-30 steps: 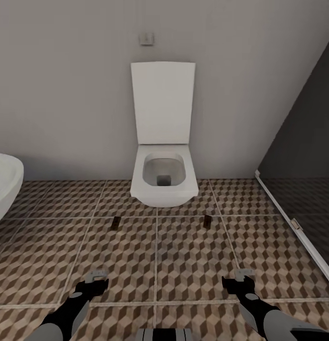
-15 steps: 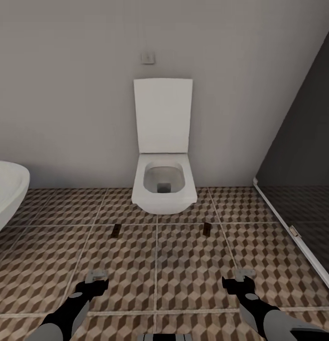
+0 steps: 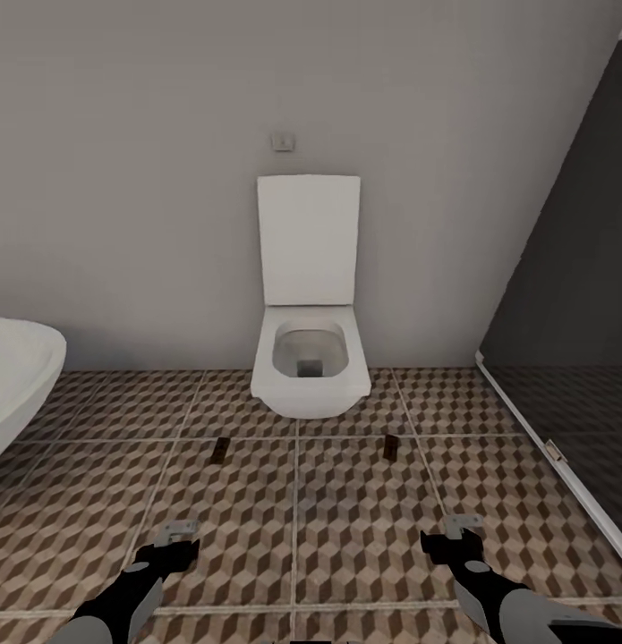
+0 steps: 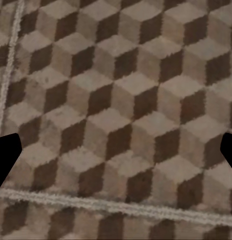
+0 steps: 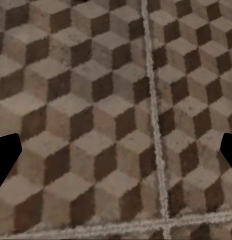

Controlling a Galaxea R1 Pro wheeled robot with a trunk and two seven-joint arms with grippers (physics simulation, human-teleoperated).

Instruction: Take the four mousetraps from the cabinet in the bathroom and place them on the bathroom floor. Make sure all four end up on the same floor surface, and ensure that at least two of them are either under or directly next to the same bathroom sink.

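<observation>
Two small dark brown mousetraps lie flat on the cube-patterned bathroom floor (image 3: pixel 346 519) in front of the toilet, one (image 3: pixel 220 450) to the left and one (image 3: pixel 390 447) to the right. Both sit well ahead of my arms. My left gripper (image 3: pixel 179 535) hangs low over the tiles, open and empty; its wrist view has bare floor (image 4: pixel 116 115) between dark fingertips (image 4: pixel 6 157). My right gripper (image 3: pixel 458 529) is likewise open and empty over the tiles (image 5: pixel 96 125). The cabinet is out of view.
A white toilet (image 3: pixel 309 358) with its lid up stands against the grey wall straight ahead. A white basin (image 3: pixel 15 385) juts in at the left edge. A dark glass shower panel (image 3: pixel 570 313) with a white bottom rail (image 3: pixel 543 438) runs along the right.
The whole picture has shifted: the toilet and both mousetraps sit lower and look smaller, so the camera has backed off. Both grippers keep their open pose.
</observation>
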